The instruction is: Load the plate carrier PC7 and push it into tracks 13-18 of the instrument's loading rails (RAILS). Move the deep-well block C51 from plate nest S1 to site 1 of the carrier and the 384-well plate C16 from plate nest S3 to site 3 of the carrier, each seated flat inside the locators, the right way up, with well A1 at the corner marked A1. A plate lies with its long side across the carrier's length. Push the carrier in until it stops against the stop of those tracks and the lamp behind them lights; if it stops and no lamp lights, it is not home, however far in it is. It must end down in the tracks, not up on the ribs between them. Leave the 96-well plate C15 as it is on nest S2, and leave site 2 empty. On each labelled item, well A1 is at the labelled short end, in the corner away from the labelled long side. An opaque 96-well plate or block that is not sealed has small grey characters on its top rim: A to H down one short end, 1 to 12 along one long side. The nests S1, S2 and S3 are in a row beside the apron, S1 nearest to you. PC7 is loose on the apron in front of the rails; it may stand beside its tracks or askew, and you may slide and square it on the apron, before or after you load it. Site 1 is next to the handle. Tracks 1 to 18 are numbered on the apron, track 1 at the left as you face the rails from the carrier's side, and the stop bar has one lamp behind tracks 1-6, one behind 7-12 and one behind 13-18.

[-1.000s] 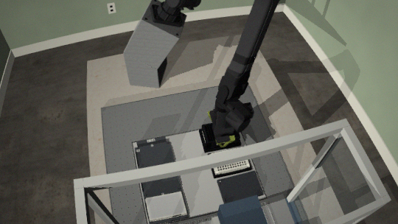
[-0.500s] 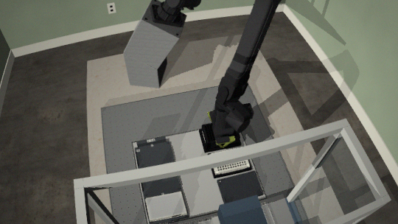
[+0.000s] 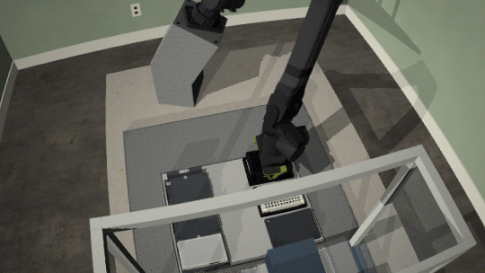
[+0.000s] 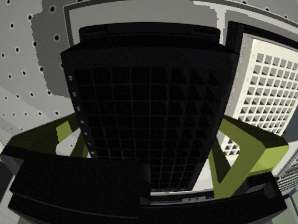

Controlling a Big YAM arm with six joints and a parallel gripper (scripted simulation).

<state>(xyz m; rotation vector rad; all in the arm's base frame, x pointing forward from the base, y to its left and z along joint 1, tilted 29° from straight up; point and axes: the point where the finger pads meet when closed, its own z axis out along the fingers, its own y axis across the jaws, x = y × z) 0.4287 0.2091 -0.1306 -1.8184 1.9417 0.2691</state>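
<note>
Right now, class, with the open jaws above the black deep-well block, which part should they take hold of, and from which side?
Grip the deep-well block by its two long side walls, coming straight down from above. It lies flat, and the open gripper already straddles it with a green finger on either side, beside the white plate.

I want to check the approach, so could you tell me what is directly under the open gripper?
The black block sits under the open gripper, between its green fingers. Its holder underneath is hidden.

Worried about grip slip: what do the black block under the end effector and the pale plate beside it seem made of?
Black deep-well block: probably matte opaque plastic, with no glare and a faint well grid. White well plate: likely matte pale plastic, with evenly moulded square wells. The open end effector straddles the block.
</note>
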